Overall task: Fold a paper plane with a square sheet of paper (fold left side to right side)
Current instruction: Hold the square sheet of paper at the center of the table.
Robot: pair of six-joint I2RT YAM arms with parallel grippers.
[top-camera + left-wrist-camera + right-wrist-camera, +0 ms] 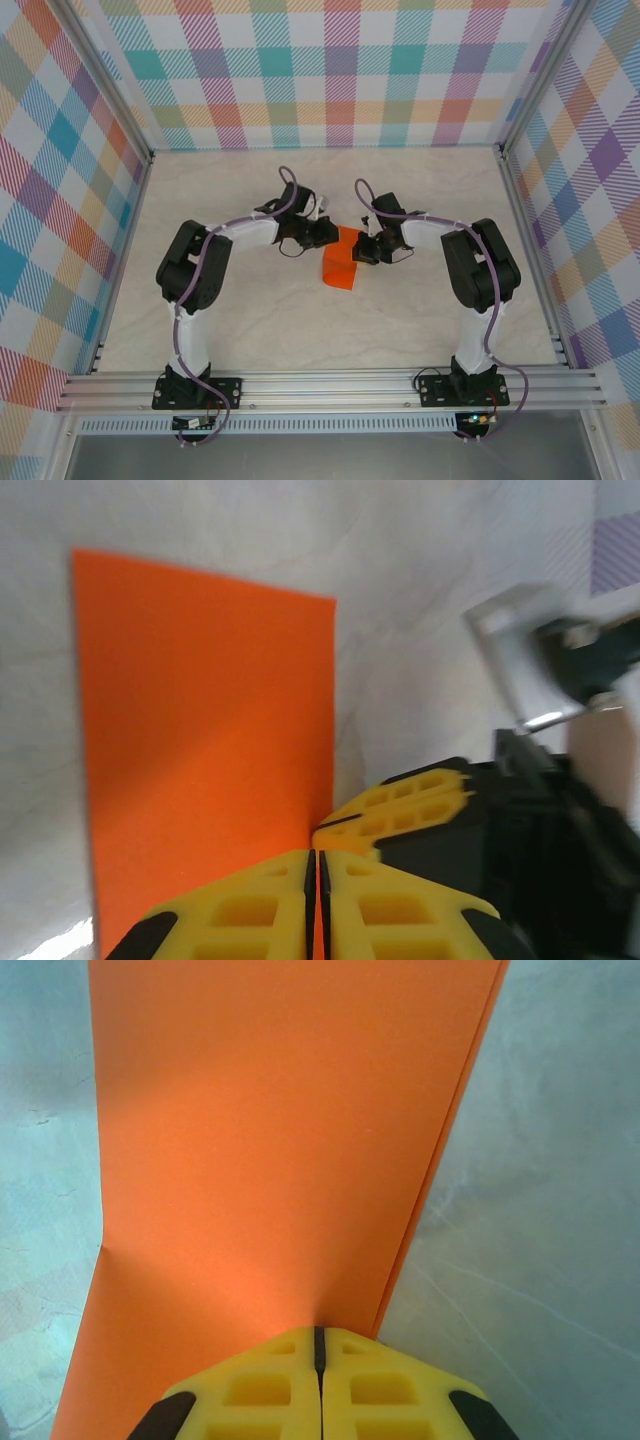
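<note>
Square sheet of paper (pixel 341 262) is lying folded over, its near end still bulging up, near the middle of the bench (pixel 250 320), between the left pincer (pixel 323 234) and the right pincer (pixel 364 248). It is presenting as a narrow orange rectangle rather than a full square, its long sides running from far to near with a slight tilt. In the right wrist view two layers are showing along one long edge, one just proud of the other, so the sheet is lying doubled over. A small kink is showing on the opposite edge.

Left pincer is sitting at the far left corner of the sheet with its yellow fingers drawn together, only a hairline slit showing between them. Right pincer is sitting at the right edge, about midway along, with its fingers closed flush. Both are pointing down at the paper's face. Neither is appearing to grip it, and whether the tips are pressing or merely touching cannot be told. In the left wrist view the two sets of fingers are standing just beside each other at the sheet's edge.

Judgement: the left-to-right fold is appearing made, and the step in hand is looking like the setting of that crease. The layers are not lying quite flush, so the next move is calling for firm, even pressure drawn along the folded edge. One pincer should be pinning the sheet while the other is travelling, since thin paper on a smooth bench is likely to slide or buckle.
</note>
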